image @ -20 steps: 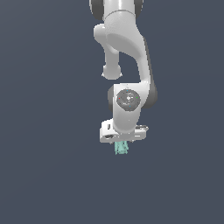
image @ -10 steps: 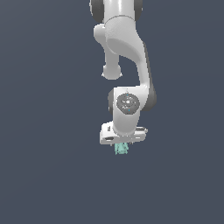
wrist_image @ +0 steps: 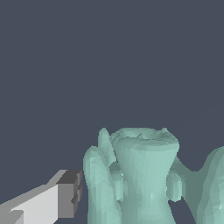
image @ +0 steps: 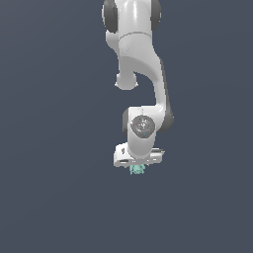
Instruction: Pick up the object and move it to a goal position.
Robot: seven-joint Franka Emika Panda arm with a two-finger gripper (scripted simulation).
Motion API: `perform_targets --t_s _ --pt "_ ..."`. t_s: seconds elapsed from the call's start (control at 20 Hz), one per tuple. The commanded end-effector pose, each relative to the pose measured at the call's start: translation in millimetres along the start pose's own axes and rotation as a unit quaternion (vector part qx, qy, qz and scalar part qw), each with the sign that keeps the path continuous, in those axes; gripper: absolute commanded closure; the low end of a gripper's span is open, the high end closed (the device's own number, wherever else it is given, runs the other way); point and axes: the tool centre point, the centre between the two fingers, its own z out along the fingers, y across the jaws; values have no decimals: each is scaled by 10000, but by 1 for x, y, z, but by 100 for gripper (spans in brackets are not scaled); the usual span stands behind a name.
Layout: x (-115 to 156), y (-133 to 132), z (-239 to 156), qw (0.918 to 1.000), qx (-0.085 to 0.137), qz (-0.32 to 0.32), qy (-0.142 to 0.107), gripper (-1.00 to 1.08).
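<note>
In the exterior view, the object (image: 137,170) sits directly beneath the gripper (image: 138,168), between its jaws; whether they grip it cannot be told. In the wrist view, one finger (wrist_image: 65,194) stands just beside the object (wrist_image: 140,175). It looks rigid, light and ridged; its narrow waist suits grasping. No writing shows.

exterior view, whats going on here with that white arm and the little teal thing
A white Franka robot arm reaches straight down, and a small pale teal ridged object sticks out just below its white gripper. The object seems to be between the fingers, with nothing visible beneath it. In the wrist view, one grey-tipped finger sits right beside the object, though actual contact is hard to confirm. No goal marker shows in either view.
</note>
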Motion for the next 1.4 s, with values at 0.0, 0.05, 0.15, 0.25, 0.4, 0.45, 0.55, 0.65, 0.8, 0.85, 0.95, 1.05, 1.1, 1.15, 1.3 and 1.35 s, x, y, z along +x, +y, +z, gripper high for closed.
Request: perform_targets --t_s 0.0,0.05,0.15,0.25,0.4,0.45,0.55,0.65,0.8,0.85,0.95,1.05,1.1,1.15,1.3,1.35 --pt "1 0 0 10000 0 0 10 -92" --pt "1 0 0 10000 0 0 10 108" --pt "1 0 0 10000 0 0 10 108" --pt "1 0 0 10000 0 0 10 108" --pt "1 0 0 10000 0 0 10 108" --pt "1 0 0 10000 0 0 10 108" --pt "1 0 0 10000 0 0 10 108" --pt "2 1 -1 10000 0 0 10 108" --pt "5 7 -6 10000 0 0 10 108" --pt "7 10 -8 10000 0 0 10 108" --pt "11 16 -14 10000 0 0 10 108" --pt "16 25 -21 10000 0 0 10 108" --pt "19 29 -25 10000 0 0 10 108" --pt "21 34 -29 10000 0 0 10 108" --pt "30 48 -41 10000 0 0 10 108" --pt "33 52 -45 10000 0 0 10 108"
